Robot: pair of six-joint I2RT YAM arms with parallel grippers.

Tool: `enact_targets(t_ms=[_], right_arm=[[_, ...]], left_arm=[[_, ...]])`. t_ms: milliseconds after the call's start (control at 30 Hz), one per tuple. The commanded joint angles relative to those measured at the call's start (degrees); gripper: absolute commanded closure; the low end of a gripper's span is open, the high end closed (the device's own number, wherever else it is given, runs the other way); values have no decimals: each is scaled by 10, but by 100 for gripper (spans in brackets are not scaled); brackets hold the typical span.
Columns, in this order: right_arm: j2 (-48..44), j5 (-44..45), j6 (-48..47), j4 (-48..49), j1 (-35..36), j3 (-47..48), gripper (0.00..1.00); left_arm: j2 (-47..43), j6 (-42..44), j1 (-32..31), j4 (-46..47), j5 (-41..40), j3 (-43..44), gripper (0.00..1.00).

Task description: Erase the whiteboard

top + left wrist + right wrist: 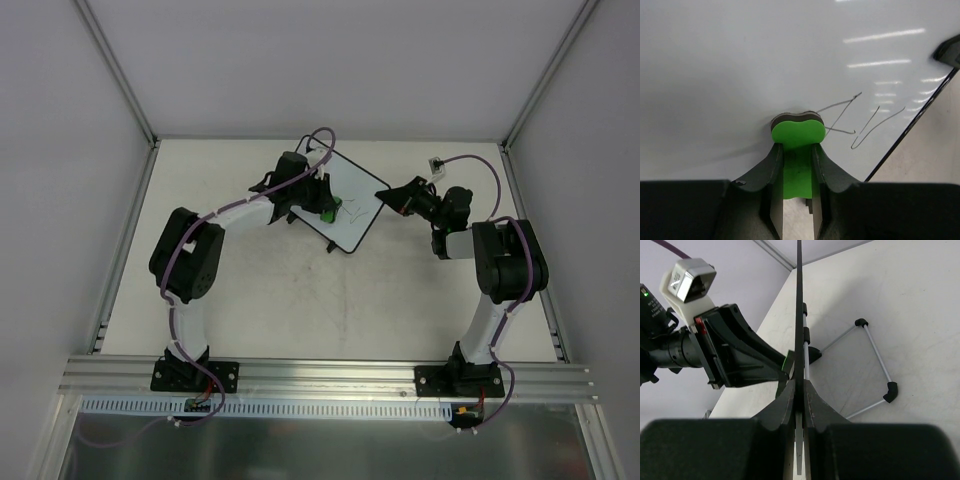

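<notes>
Nearest me, the two arms reach out from their bases across the worktop [300, 300]. The left pincer [797, 150] is closed narrowly on a green eraser [797, 132], whose dark face looks pressed against the whiteboard [358, 195]. The right pincer [800, 390] is clamped nearly shut on the board's thin right edge.

The board stands tilted on a wire stand [877, 355], toward the far middle of the worktop. Pen scribbles [855, 120] lie just right of the eraser.

The risk, I'd say, is pressure. A hard wipe could twist the board out of that slim edge grip or tip it back on its stand. The eraser might also slide between the fingers and leave marks behind.
</notes>
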Motion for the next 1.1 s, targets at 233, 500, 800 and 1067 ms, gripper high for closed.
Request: enact_targets(t_ms=[233,500,800,1067], right_arm=[[-20,-49,-1,168,16,26,100],[-22,-49,-1,168,16,24,100],[-23,-50,0,168,17,24,100],[-24,-51,-1,167,18,23,100]], left_arm=[[-34,-6,-18,-11,49,-118,100],[-44,-9,-19,-8,32,-132,100],[-2,2,-19,-42,42,-14,100],[57,14,-18,-103,17,130,100]])
